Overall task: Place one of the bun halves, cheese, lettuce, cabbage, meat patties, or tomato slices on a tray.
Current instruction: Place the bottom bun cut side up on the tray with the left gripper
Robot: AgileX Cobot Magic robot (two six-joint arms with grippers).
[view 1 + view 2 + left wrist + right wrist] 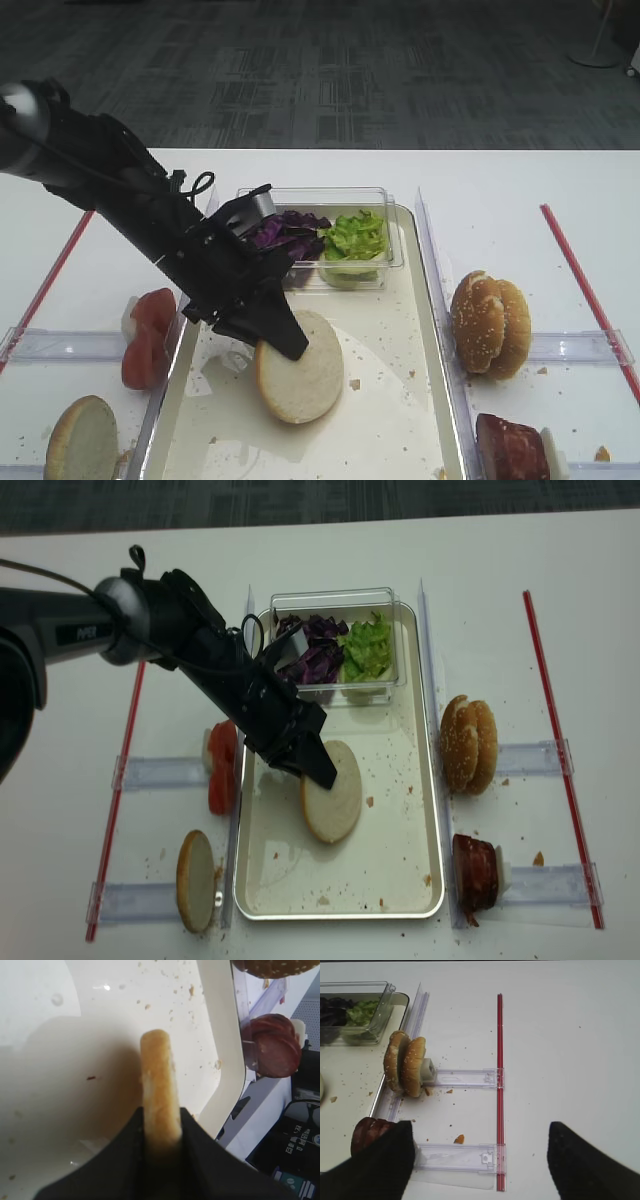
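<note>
While sitting mid-frame, tray (425,330) has bun half (300,380) tilted over its floor, edge pinched tight in left gripper (290,345) coming from upper left. Right gripper (480,1160) lower frame, fingers spread, nothing held.

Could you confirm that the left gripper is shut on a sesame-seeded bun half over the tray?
Not quite: the left gripper is shut on a plain bun half, pale cut face and no seeds, over the tray. The exterior high view shows it; the seeded halves stand outside the tray.
</note>
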